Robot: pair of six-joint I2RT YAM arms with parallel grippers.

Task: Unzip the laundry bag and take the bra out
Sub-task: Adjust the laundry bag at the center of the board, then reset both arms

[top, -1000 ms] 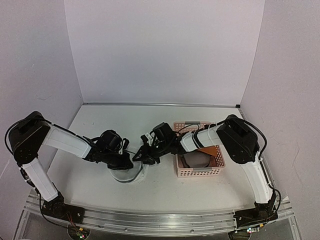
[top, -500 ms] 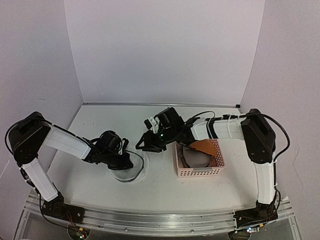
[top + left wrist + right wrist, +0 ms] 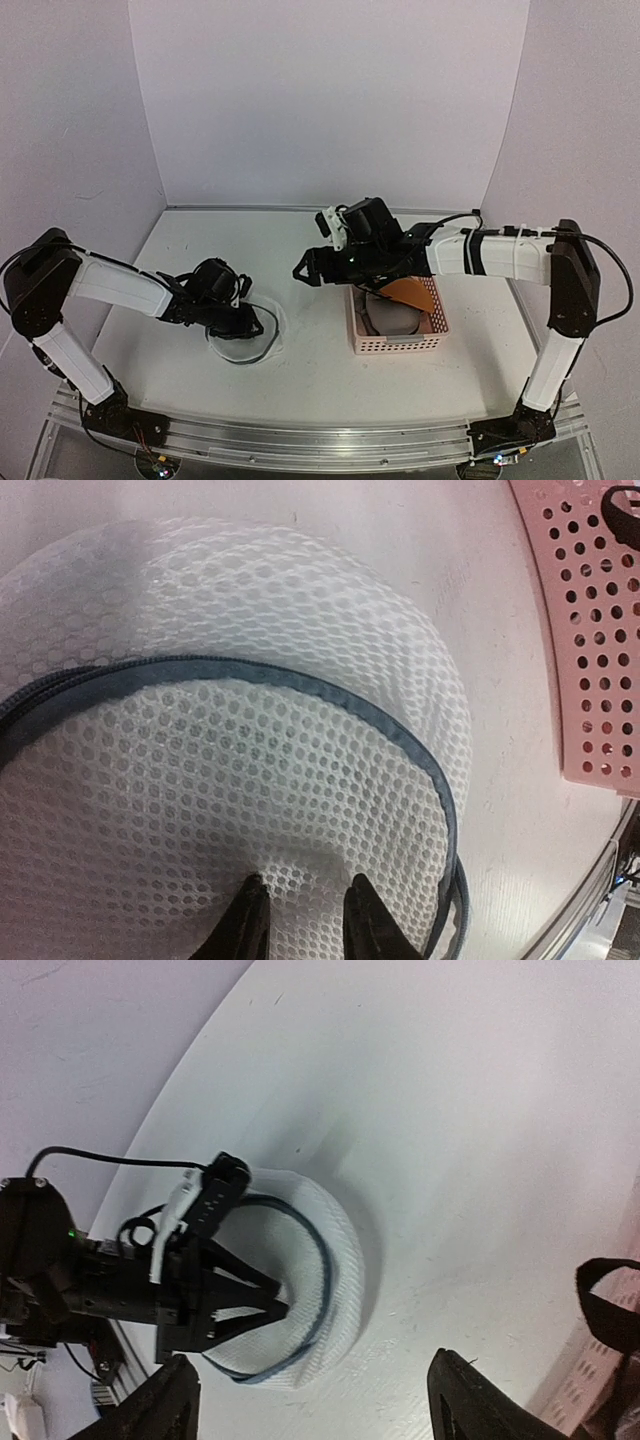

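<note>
Two arms work over a white surface (image 3: 300, 385), and the only other things on it are a pink perforated basket (image 3: 400, 343) and a mesh bag. Nothing lies between the basket and the bag (image 3: 252, 340). The right forearm crosses over the basket's far rim and hides part of it from above.

The bra (image 3: 410, 292) lies inside the basket. One orange-brown cup shows against the right wall, with a paler grey shape beside it. A black strap (image 3: 605, 1305) loops up at the basket's edge in the right wrist view.

The bag sits left of the basket, apart from it, collapsed to a flat white mesh disc. Its dark zip rim (image 3: 300, 685) curves across the top and down the side nearest the basket. Whether the zip is undone cannot be told.

Left fingers (image 3: 232, 322) press down on the bag's top, on the side away from the basket. Their tips are slightly parted, not pinching the mesh.

Right fingers (image 3: 310, 272) hang above the surface just left of the basket's far corner, between basket and bag. They are spread wide and hold nothing.
</note>
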